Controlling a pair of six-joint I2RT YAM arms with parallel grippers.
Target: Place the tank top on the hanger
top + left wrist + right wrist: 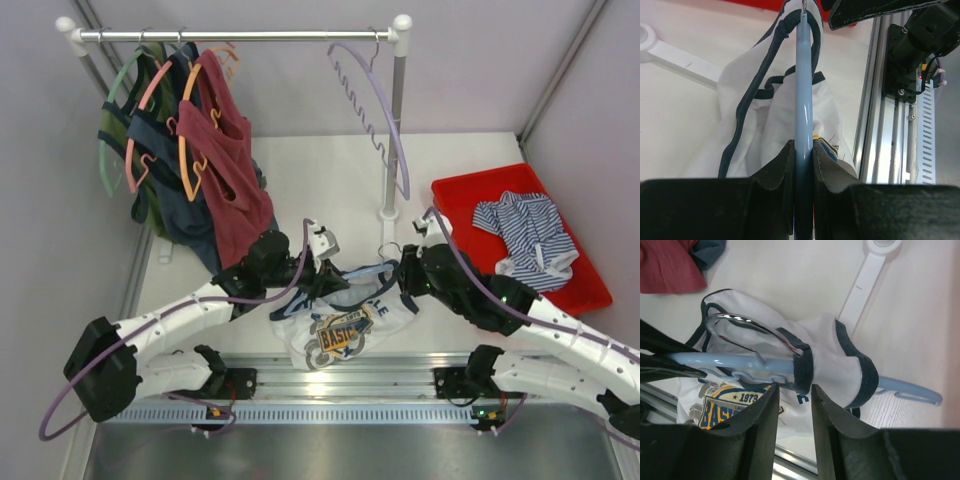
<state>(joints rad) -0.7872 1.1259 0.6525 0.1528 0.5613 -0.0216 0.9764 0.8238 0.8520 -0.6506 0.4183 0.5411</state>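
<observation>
Top external view first, biggest stuff down: one pale counter (330, 170), one clothes rack (240, 35) at the back, and one red tray (460, 195) on the right with a single striped garment (530, 235) in it. The rack's left end carries a bunch of clothes with a maroon tank top (235, 170) on an orange hanger (190, 140) in front, plus one empty lilac hanger (385, 110) further right. The one tank top (340, 325) that matters lies at the near edge of the counter between the two arms, graphic up. There's one light-blue hanger (804, 90), and from the right wrist view one of its arms runs through a navy-trimmed strap and shoulder, bare tip poking out past the cloth, metal hook (747, 325) lying on the fabric. The left end effector (803, 150) is clamped on the hanger's other arm, I'd guess to keep it from sliding while the shirt gets worked on. The right end effector (795, 395) sits just beside the threaded strap with a narrow gap between its fingers and nothing in it that I can see, so that shoulder looks dressed and the other one looks left to do
</observation>
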